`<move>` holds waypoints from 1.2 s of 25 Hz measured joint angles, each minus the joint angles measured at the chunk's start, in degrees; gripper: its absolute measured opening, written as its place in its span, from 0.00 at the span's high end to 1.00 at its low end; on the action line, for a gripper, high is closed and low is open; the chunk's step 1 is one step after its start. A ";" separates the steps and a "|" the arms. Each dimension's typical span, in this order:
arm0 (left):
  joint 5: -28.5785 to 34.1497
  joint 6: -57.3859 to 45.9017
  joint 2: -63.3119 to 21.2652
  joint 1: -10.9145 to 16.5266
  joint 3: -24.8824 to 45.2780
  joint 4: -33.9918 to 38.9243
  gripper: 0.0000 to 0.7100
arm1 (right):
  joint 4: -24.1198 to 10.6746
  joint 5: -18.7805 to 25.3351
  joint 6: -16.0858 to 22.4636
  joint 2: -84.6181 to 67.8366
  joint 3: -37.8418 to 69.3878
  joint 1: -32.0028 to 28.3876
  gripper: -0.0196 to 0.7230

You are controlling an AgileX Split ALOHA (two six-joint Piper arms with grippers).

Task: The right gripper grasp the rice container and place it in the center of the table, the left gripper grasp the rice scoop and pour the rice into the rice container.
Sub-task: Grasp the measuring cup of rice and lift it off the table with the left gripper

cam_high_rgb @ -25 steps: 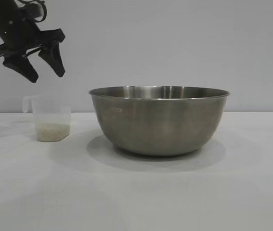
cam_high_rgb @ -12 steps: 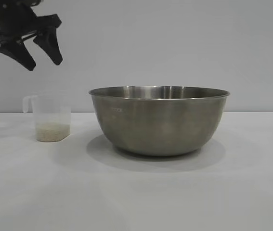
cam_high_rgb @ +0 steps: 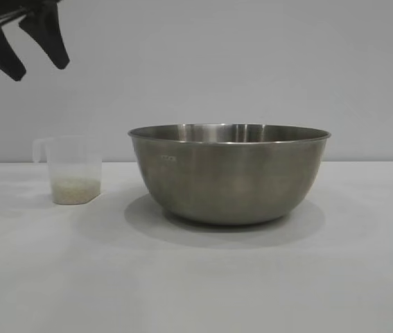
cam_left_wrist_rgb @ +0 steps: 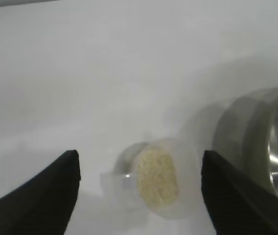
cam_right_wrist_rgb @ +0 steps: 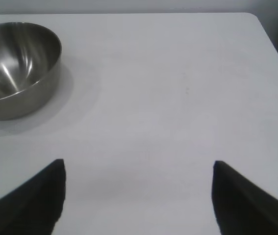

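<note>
The rice container (cam_high_rgb: 229, 173), a wide steel bowl, stands at the middle of the white table (cam_high_rgb: 196, 277); it also shows in the left wrist view (cam_left_wrist_rgb: 271, 147) and the right wrist view (cam_right_wrist_rgb: 16, 68). The rice scoop (cam_high_rgb: 71, 170), a frosted plastic cup with a side handle, stands upright to the bowl's left with a thin layer of rice (cam_high_rgb: 75, 186) in its bottom; from above it shows in the left wrist view (cam_left_wrist_rgb: 163, 178). My left gripper (cam_high_rgb: 40, 69) (cam_left_wrist_rgb: 139, 164) is open and empty, high above the scoop at the top left. My right gripper (cam_right_wrist_rgb: 139, 169) is open and empty over bare table, out of the exterior view.
The table's far right corner and edge (cam_right_wrist_rgb: 264, 29) show in the right wrist view. A plain grey wall (cam_high_rgb: 251, 62) stands behind the table.
My left gripper has risen and drifted left, away from the scoop, staying open. The scoop and bowl have not moved.
</note>
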 joint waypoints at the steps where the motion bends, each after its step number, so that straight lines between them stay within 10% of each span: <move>1: -1.44 0.00 -1.35 0.00 2.36 -0.27 0.23 | 0.00 0.00 0.00 0.00 0.00 0.00 0.27; 6: -11.56 0.65 -8.27 -1.11 13.79 -1.71 0.23 | 0.00 0.00 0.00 0.00 0.00 0.00 0.27; 23: -53.74 -0.56 -14.22 -19.92 38.20 -0.38 0.23 | 0.00 0.00 0.00 0.00 0.00 0.00 0.27; 30: -71.36 -13.43 -12.98 -21.00 46.70 10.89 0.23 | 0.00 0.00 0.00 0.00 0.00 0.00 0.27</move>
